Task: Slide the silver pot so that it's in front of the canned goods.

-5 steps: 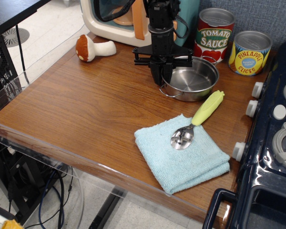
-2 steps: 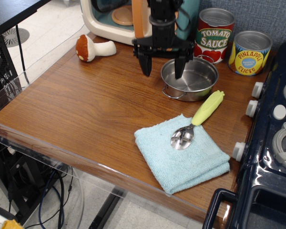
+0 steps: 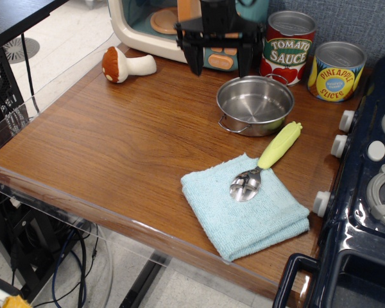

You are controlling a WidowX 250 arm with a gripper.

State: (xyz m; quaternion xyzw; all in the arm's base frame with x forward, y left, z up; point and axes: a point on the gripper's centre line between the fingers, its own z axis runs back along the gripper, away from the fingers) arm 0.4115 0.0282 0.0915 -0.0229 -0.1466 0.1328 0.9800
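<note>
The silver pot [image 3: 255, 104] stands upright on the wooden table [image 3: 115, 147], just in front of the red-green Tomato Sauce can [image 3: 289, 47] and left of the yellow-blue Pineapple Slices can [image 3: 335, 70]. My gripper [image 3: 220, 63] is open and empty. It hangs above the table behind the pot's left rim, clear of the pot. Its two black fingers [image 3: 196, 59] point down.
A light blue cloth [image 3: 244, 205] lies at the front with a metal spoon with a yellow-green handle [image 3: 267, 158] on it. A toy mushroom [image 3: 125, 64] and a teal-and-cream toy microwave [image 3: 167, 25] stand at the back left. A dark blue toy stove [image 3: 366, 192] borders the right.
The gripper, shut on the pot's left rim a second ago, has opened, let go and risen up and back. The pot has stayed in place.
</note>
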